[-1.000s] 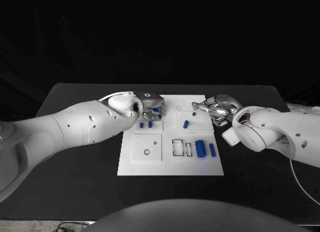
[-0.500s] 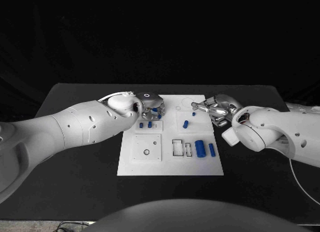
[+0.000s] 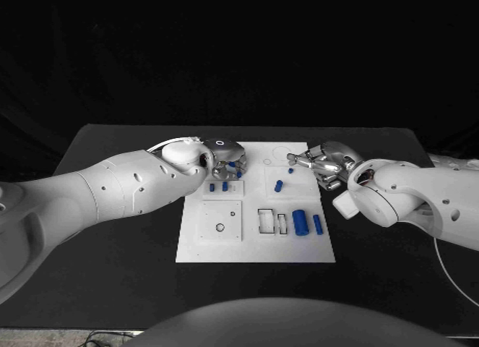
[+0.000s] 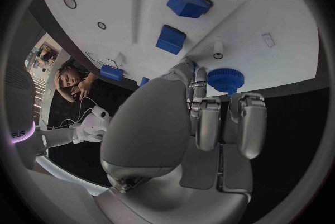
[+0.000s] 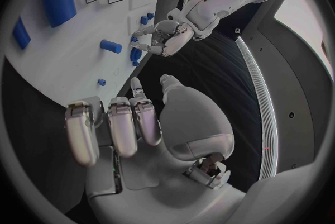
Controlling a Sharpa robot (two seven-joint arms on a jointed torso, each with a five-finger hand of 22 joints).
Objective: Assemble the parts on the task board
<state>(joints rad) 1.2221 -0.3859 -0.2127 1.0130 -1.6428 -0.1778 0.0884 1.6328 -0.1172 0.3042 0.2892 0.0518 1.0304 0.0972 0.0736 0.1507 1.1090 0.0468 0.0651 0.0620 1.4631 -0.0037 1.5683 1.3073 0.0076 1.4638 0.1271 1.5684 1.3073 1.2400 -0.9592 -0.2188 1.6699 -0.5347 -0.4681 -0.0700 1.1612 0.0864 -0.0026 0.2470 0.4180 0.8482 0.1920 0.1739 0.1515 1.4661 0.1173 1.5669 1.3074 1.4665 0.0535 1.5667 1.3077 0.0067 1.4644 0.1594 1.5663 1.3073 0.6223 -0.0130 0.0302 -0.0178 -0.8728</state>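
Observation:
The white task board [image 3: 255, 246] lies mid-table. My left hand [image 3: 225, 154] is over its far left corner, fingertips down on a blue gear [image 4: 225, 78]; the gear [image 5: 135, 55] sits under that hand [image 5: 164, 36], and the grip is partly hidden. Two small blue blocks [image 3: 217, 186] lie just nearer, also seen close up [image 4: 178, 18]. My right hand [image 3: 324, 163] hovers at the board's far right edge, its fingers [image 5: 111, 129] loosely bent around nothing. A small blue pin [image 3: 278, 186] and a tiny blue piece [image 3: 291, 171] lie beside it.
A thick blue cylinder [image 3: 298, 220] and a thinner one [image 3: 317, 224] lie at the board's near right, next to two outlined rectangular slots [image 3: 272, 220]. A square plate with round holes [image 3: 220, 219] is at the near left. Black table [image 3: 114, 253] surrounds the board.

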